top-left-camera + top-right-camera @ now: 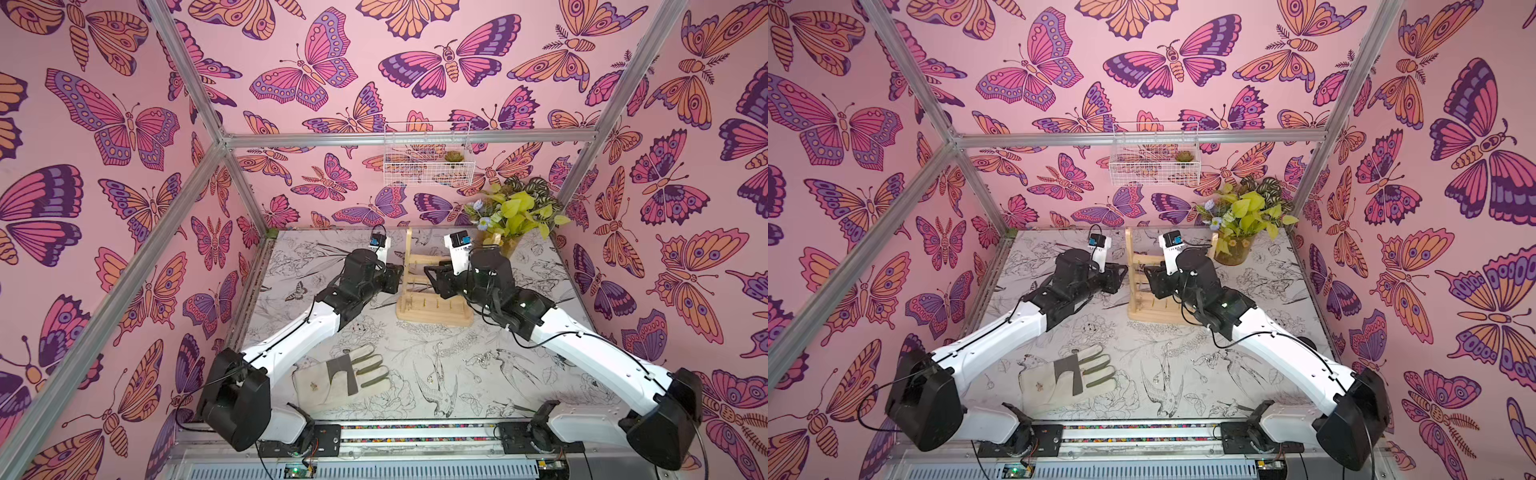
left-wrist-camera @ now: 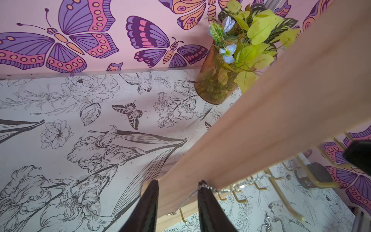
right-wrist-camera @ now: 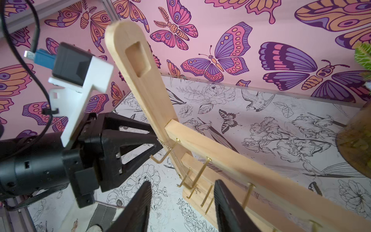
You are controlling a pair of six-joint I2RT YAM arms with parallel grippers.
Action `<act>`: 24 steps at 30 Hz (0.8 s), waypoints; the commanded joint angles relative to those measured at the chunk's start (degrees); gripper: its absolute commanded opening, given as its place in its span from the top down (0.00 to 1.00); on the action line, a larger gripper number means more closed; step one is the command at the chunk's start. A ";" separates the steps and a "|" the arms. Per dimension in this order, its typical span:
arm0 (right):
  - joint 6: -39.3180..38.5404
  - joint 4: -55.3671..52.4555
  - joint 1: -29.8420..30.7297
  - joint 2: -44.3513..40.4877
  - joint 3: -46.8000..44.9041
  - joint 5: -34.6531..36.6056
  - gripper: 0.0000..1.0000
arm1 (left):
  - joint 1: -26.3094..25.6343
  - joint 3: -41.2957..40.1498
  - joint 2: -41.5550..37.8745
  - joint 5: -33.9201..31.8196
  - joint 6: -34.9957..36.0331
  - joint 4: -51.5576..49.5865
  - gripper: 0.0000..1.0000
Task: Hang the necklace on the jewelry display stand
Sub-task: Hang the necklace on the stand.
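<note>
**Free room and obstructions around the jewelry display stand (image 1: pixel 432 313).**
The stand occupies the back middle of the tabletop (image 1: pixel 415 353). The left end effector (image 1: pixel 400 272) and right end effector (image 1: pixel 428 272) flank its upper rungs from either side, both with jaws parted, so the rack fills the space between them. In the left wrist view a wooden member runs between the left jaws, with the necklace (image 2: pixel 208 187) touching one finger. Gold hooks (image 3: pixel 205 166) jut out just beyond the right jaws. A vase of foliage (image 1: pixel 509 245) crowds the back right corner near the right arm. A glove (image 1: pixel 340 374) lies front left beside the left arm. The front middle and the back left of the tabletop are open.
</note>
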 commanded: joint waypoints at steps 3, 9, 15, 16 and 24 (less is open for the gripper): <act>0.73 -0.22 -0.30 -1.70 -1.93 -0.14 0.47 | -0.09 -2.13 -3.63 5.39 -1.83 -1.28 0.61; 0.83 -0.66 -0.31 -1.91 -2.02 -0.19 0.46 | -0.09 -2.53 -5.73 5.94 -1.22 -4.05 0.60; 0.59 -1.90 -0.31 -2.42 -2.42 -0.94 0.45 | -0.09 -3.04 -6.49 7.77 -2.66 -5.02 0.58; 0.60 -2.02 -0.33 -2.55 -2.46 -0.80 0.45 | -0.09 -3.33 -6.73 7.06 -2.84 -5.15 0.58; 0.38 -4.83 -0.31 -3.24 -1.10 -3.32 0.44 | -0.09 -4.04 -7.47 3.46 -4.78 -6.96 0.58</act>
